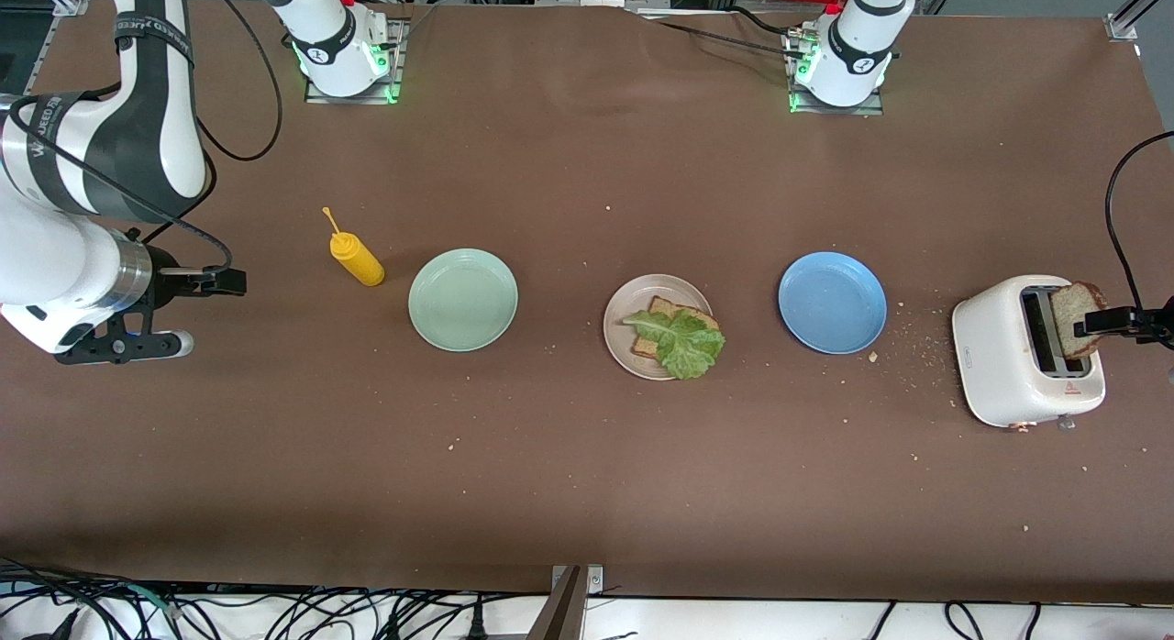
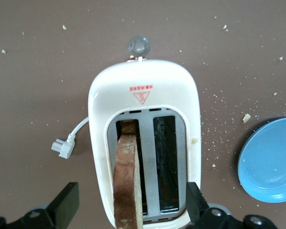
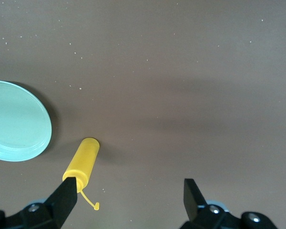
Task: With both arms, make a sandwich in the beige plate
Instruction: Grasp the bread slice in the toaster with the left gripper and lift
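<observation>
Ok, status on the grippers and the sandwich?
Left gripper open over toaster, jaws astride bread slice. Right gripper open, waiting above mustard bottle. Beige plate: bread and lettuce, no top slice.

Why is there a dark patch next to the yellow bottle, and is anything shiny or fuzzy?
Front view: the yellow bottle casts a small soft shadow on the table; green lights glow at both arm bases. Right wrist view: a wide faint shadow band crosses the table, and the right gripper fingers look slightly soft. Left wrist view: the toaster top is bright, its slots dark; the bread slice looks sharp.
</observation>
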Action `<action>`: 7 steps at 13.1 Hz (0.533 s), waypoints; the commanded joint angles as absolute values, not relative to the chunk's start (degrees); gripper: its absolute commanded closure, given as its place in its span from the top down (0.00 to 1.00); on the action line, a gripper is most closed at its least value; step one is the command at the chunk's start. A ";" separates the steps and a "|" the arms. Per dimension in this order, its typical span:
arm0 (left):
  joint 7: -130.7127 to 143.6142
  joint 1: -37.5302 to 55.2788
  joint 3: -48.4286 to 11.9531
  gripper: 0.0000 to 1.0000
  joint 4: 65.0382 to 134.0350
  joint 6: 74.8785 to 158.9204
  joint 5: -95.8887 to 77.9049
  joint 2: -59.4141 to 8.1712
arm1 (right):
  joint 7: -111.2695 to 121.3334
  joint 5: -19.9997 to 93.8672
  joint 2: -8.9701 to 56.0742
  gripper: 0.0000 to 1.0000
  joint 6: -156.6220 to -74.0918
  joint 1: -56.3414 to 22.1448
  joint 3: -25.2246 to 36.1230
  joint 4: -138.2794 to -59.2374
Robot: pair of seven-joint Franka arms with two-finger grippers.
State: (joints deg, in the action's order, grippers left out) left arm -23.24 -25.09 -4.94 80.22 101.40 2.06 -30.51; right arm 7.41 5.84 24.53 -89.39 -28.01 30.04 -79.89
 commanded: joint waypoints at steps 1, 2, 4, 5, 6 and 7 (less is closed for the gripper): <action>-23.91 -26.54 -5.54 0.81 82.61 101.95 3.25 -30.06 | 7.29 6.68 23.91 0.99 -90.00 -28.21 30.06 -80.68; -23.91 -26.80 -5.54 0.52 83.40 101.87 3.25 -30.06 | 7.29 6.68 23.91 0.99 -90.00 -28.13 30.06 -80.68; -24.86 -27.59 -5.62 0.00 83.58 101.25 3.08 -29.97 | 7.29 6.68 24.25 0.99 -90.44 -28.21 30.06 -80.68; -25.66 -26.03 -5.97 0.00 83.67 100.64 4.29 -30.06 | 7.29 6.68 24.26 0.99 -90.61 -28.13 30.06 -80.77; -24.10 -25.32 -6.06 0.00 83.67 98.98 5.79 -29.88 | 7.29 7.46 24.26 0.99 -90.70 -28.21 30.06 -80.86; -21.99 -25.23 -6.06 0.00 83.41 98.70 5.71 -29.88 | 7.29 8.95 24.34 0.99 -90.88 -28.13 30.06 -80.95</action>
State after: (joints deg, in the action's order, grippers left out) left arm -23.89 -26.10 -5.68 83.07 100.00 3.22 -30.64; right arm 7.41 6.68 24.57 -89.93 -28.06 30.01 -80.26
